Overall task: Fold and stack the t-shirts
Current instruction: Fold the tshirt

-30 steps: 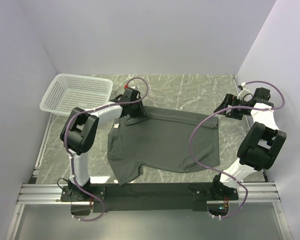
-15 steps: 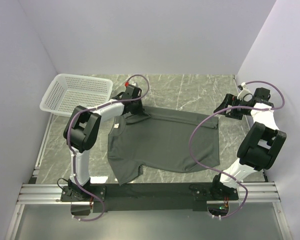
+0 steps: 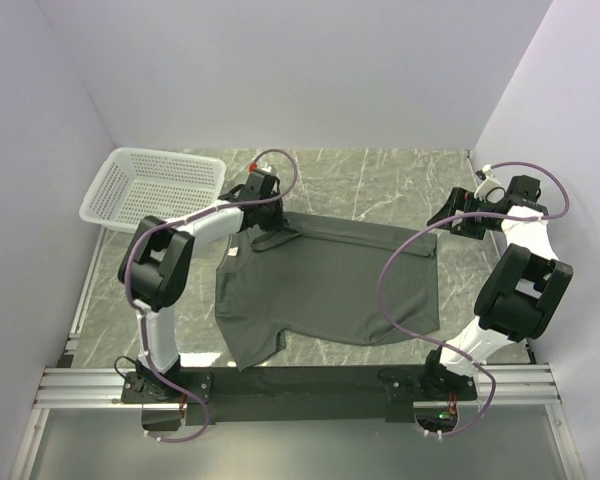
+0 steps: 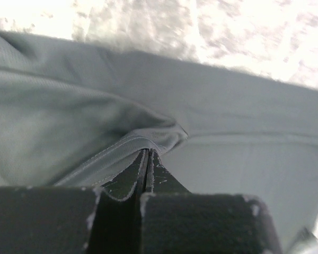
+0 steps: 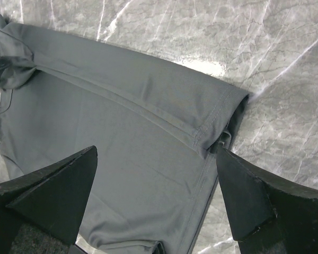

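Note:
A dark grey-green t-shirt (image 3: pixel 330 285) lies spread flat on the marble table, neck to the left. My left gripper (image 3: pixel 272 228) sits at its far left sleeve. In the left wrist view the jaws (image 4: pixel 148 154) are pressed together with the stitched sleeve hem (image 4: pixel 122 153) pinched at their tips, and the cloth bunches up around them. My right gripper (image 3: pixel 444 221) hovers over the shirt's far right corner. Its fingers (image 5: pixel 53 190) stand wide apart, and nothing is between them but the t-shirt's hem corner (image 5: pixel 217 116) below.
A white mesh basket (image 3: pixel 150 185) stands tilted at the far left, close to the left arm. White walls close in the table at the back and on both sides. The right arm's cable (image 3: pixel 395 270) loops over the shirt's right part.
My left gripper has closed on the sleeve hem and shifted slightly toward the far side. The right arm and the rest of the shirt have not moved.

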Controlling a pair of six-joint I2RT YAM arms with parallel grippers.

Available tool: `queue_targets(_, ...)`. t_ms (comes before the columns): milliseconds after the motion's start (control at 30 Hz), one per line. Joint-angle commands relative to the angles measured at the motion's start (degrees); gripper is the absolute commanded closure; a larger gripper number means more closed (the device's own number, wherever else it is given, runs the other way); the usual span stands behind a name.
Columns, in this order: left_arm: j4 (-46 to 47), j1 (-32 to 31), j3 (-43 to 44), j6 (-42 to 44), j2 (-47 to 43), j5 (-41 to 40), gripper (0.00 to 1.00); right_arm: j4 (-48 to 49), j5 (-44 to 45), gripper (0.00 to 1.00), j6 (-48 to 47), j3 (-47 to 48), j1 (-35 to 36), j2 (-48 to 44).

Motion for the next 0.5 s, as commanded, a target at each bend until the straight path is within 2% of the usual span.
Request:
queue_targets(0, 0.7, 0.2, -1.7, -0.1, -7.2, 4.3, 0.99, 1.3, -1.1, 0.01, -0.5, -0.3, -0.3, -2.7)
queue_targets(167, -0.9, 0.1, -4.6, -0.4, -11.5, 7.1, 0.99, 1.3, -1.2, 0.01, -0.5, -0.3, -0.3, -2.6)
queue_targets(367, -2.6, 0.1, -7.1, 0.9, -10.8, 9.2, 0.99, 1.2, -1.3, 0.01, -0.6, -0.3, -0.4, -2.7)
queue_targets(433, -2.4, 0.1, -8.1, 1.0, -10.1, 10.6, 0.97, 1.0, -1.2, 0.01, -0.6, -0.3, -0.4, -2.8)
queue_targets(467, -2.4, 0.1, -8.2, 1.3, -9.7, 11.0, 0.91, 1.0, -1.2, 0.01, -0.6, -0.3, -0.4, -2.8)
